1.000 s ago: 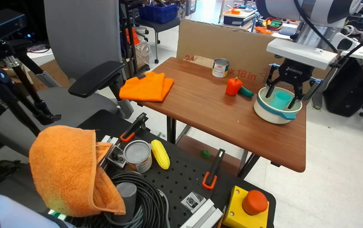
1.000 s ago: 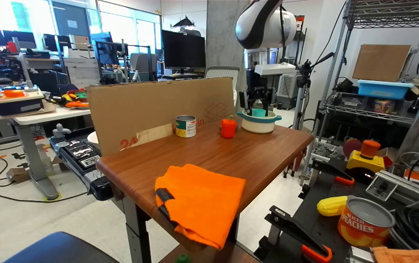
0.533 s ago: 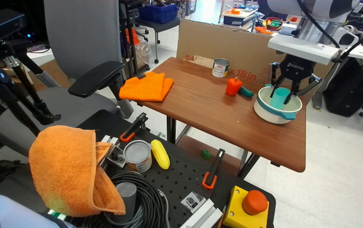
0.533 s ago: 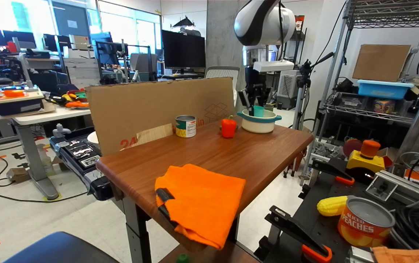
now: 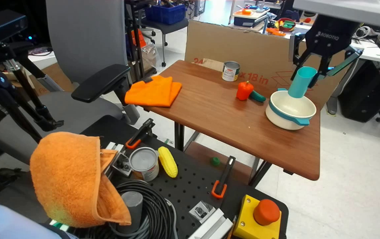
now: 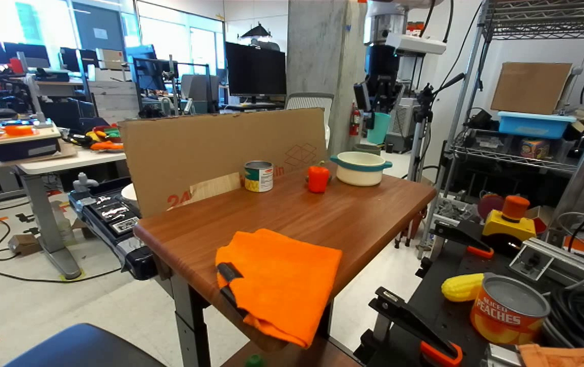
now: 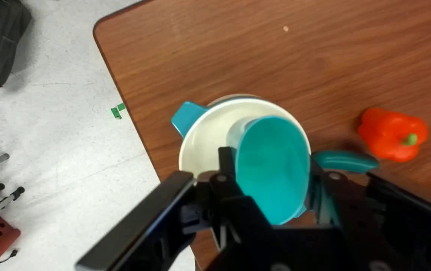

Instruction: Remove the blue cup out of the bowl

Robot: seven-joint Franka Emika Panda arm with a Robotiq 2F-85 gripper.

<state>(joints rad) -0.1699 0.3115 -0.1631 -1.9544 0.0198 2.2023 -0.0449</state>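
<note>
— Where was the blue cup (image 5: pixel 302 83)?
— It was above the round, cream bowl (image 5: pixel 291 106), slightly tilted, and the gripper (image 7: pixel 270 165) was grasping it
— Which things were around?
— Near the bowl were a lobed orange-red pepper (image 5: pixel 244 91) and a long teal object (image 5: pixel 258 96); a metal tin (image 5: pixel 230 72) stood farther, on the same wood-grained table (image 5: pixel 229 122)

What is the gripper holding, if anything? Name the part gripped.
The gripper holds the teal plastic cup by opposite outer sides of its wall.
</note>
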